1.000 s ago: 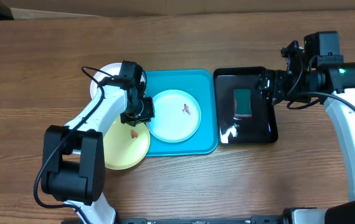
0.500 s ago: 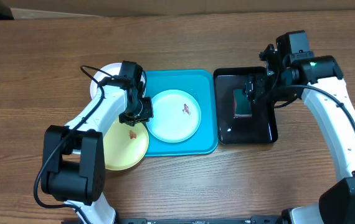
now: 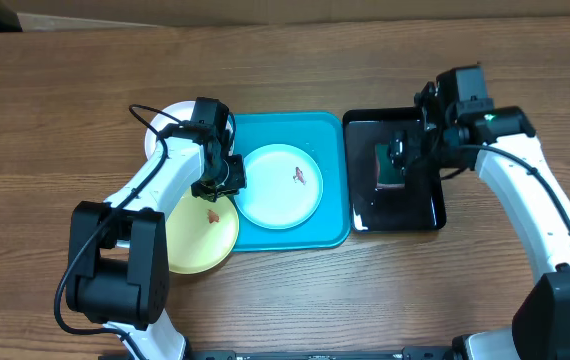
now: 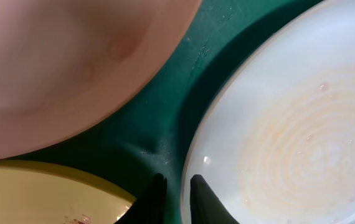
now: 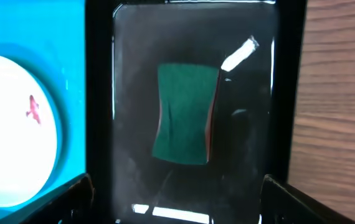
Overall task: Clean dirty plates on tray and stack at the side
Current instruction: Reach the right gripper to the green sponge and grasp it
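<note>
Slippage worries me: left jaws look pinched on the bare rim of the mint plate [image 3: 280, 186] lying in the turquoise tray [image 3: 330, 130] (a thin hold), so a lift could tip it onto the yellow-green plate [image 3: 200, 240]. Right jaws hang spread wide above the green sponge [image 5: 184, 115] in the black tray [image 3: 405, 212], wrist pointing down.

Turquoise tray [image 3: 320, 130] lies flat; mint plate [image 3: 279, 186] in it — red smear up; yellow-green plate [image 3: 203, 235] overlaps its left rim; white plate [image 3: 170, 122] beside — 3 total.

right gripper [image 3: 397, 158] shifted left, above sponge [image 5: 184, 115]
</note>
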{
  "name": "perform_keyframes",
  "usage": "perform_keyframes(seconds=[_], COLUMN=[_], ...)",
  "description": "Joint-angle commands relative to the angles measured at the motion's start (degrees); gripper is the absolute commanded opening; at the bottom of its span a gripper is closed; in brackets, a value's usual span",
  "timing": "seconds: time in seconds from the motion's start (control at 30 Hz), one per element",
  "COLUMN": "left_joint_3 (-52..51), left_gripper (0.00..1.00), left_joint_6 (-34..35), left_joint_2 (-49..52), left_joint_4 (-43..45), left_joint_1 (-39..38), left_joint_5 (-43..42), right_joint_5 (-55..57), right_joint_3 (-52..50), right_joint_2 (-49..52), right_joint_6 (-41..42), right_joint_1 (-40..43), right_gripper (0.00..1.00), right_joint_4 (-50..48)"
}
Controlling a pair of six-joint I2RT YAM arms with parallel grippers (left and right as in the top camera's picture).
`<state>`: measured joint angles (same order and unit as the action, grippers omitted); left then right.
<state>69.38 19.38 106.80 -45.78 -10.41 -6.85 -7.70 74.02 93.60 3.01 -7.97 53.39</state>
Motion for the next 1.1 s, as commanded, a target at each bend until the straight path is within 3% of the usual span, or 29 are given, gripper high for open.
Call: perform_keyframes(seconds=[0.0, 0.3, 0.67, 1.07], left_joint_3=[0.7, 0.7, 0.7, 0.7], left_gripper=[0.17, 0.16, 0.17, 0.17], left_joint_6=[0.0, -0.1, 0.0, 0.0], left_joint_2=[0.7, 0.7, 0.7, 0.7], left_joint_4=[0.0, 0.3, 0.4, 0.5], left_joint_1=[-0.2, -0.2, -0.2, -0.2], left_joint_5=[-0.5, -0.5, -0.7, -0.7], right_joint_5=[-0.5, -0.2, 5.7, 7.6], right_joint_3=[-3.2, -7.4, -7.4, -9.6], right_joint_2=[0.0, 1.9, 10.1, 10.4], right_joint_6=[0.3, 0.7, 2.0, 2.0], right_joint_1=[-0.2, -0.9, -5.2, -5.5], right_gripper=[0.87, 0.77, 0.75, 0.67], right_joint_4=[-3.7, -11.2, -14.4, -17.9])
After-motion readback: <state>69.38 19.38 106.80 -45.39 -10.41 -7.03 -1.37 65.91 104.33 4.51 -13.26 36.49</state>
